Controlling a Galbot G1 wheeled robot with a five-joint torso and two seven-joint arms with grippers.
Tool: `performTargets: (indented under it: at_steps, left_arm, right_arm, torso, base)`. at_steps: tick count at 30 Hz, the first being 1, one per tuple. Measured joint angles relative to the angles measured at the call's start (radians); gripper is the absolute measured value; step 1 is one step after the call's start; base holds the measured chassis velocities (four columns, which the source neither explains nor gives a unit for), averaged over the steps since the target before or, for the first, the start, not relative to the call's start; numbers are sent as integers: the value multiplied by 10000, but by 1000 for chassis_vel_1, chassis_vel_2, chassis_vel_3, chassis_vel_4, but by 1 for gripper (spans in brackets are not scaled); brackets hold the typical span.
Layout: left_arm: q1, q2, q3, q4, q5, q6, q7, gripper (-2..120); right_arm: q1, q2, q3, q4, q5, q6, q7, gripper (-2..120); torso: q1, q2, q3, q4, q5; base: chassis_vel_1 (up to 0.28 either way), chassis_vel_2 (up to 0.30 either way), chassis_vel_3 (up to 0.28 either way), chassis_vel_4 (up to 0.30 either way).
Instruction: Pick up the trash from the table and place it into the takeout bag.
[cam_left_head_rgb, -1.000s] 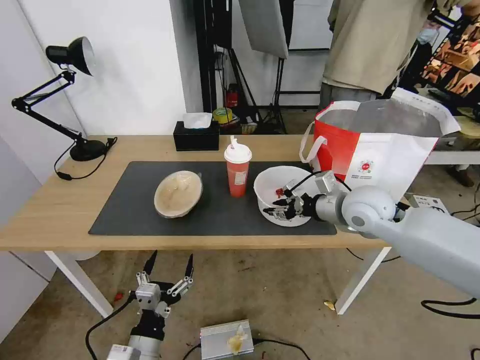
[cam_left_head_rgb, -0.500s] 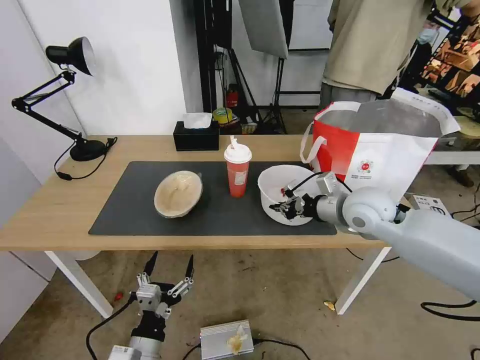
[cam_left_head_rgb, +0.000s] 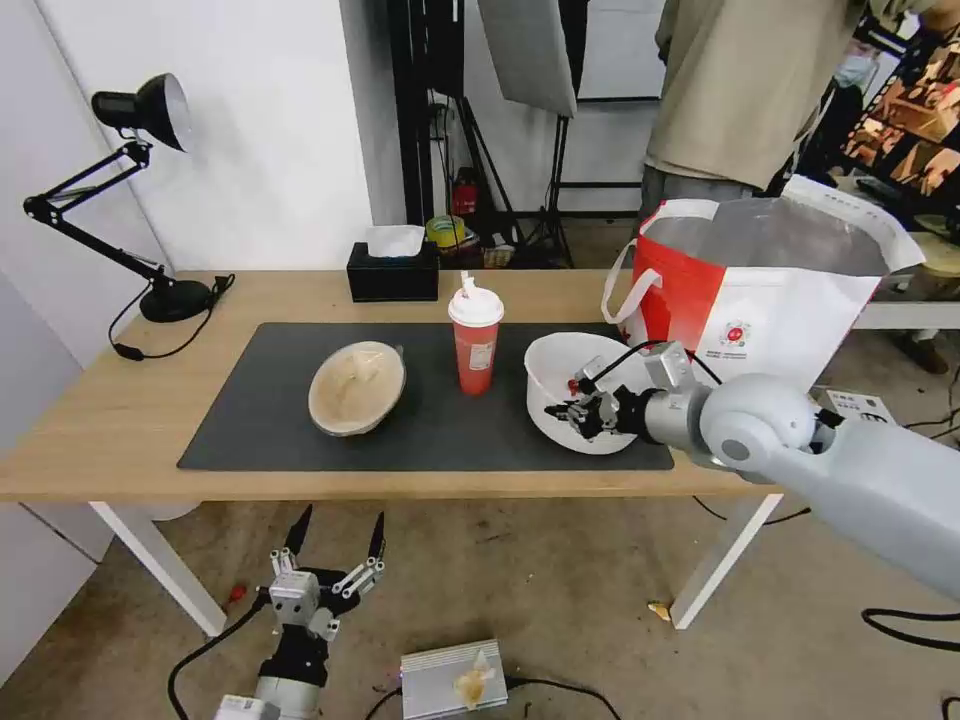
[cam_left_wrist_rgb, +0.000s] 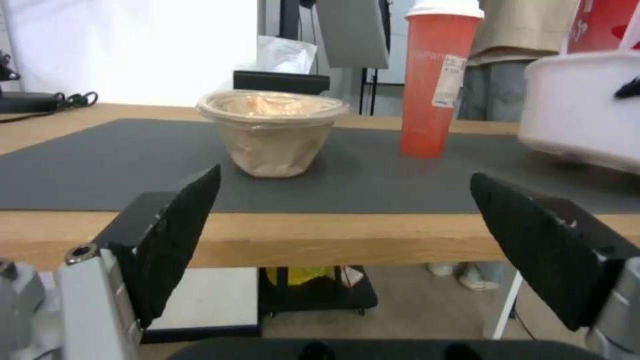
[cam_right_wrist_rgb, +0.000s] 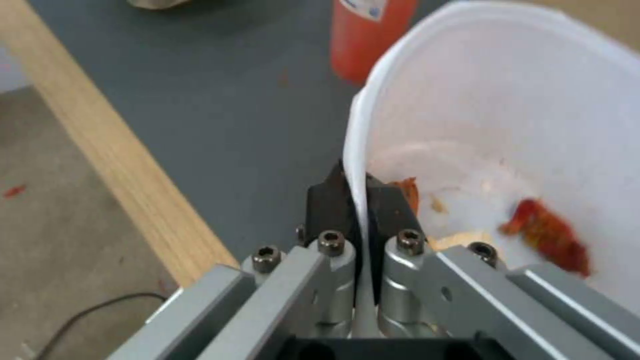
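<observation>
My right gripper (cam_left_head_rgb: 570, 412) is shut on the near rim of the wide white bowl (cam_left_head_rgb: 560, 375), which holds red food scraps and sits tilted over the right end of the dark mat (cam_left_head_rgb: 250, 420). In the right wrist view the two black fingers (cam_right_wrist_rgb: 330, 202) pinch the bowl's thin wall (cam_right_wrist_rgb: 467, 100). The red cup with a white lid (cam_left_head_rgb: 475, 340) stands upright mid-mat. Left of it rests the tan oval bowl (cam_left_head_rgb: 356, 386). The white-and-red takeout bag (cam_left_head_rgb: 760, 290) stands open at the table's right end. My left gripper (cam_left_head_rgb: 335, 540) hangs open below the table's front edge.
A black tissue box (cam_left_head_rgb: 393, 270) sits at the back of the light-wood table (cam_left_head_rgb: 100, 410). A black desk lamp (cam_left_head_rgb: 120, 200) and its cord occupy the far left. On the floor lies a small silver box (cam_left_head_rgb: 450, 680). A person stands behind the bag.
The right gripper closed on the white bowl's rim, and the bowl has shifted right toward the bag and tipped up. The left arm has stayed in place.
</observation>
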Motion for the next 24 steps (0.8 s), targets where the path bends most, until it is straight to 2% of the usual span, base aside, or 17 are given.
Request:
performTargets:
  at_steps: [7,13,17,24]
  left_arm:
    - [74,154,-39,90,-83,-134,-7,100]
    - [78,229,-26,94,-113,-141,-10,100]
    - [87,237,-8,33,-112,-141,-11,100]
    - [91,252,14,-42,-84,-142,-12,100]
  right_arm:
    - [-195,-820,204,1064,-1707,332,-525,0]
    - [-753,-1310,678,1899,-2243,638,-706,0]
    - [-1551,-1620,1454,2794,-2450,914,-707,0]
    - [-2533,-1906,2444,3432,-2674,1078,-761,0]
  torso:
    - [0,0,0,0,0]
    - [0,0,0,0,0]
    - [0,0,-1,0,0]
    - [0,0,-1,2,0]
  base:
    - [0,0,0,0]
    - [0,0,0,0]
    - [0,0,0,0]
    - [0,0,0,0]
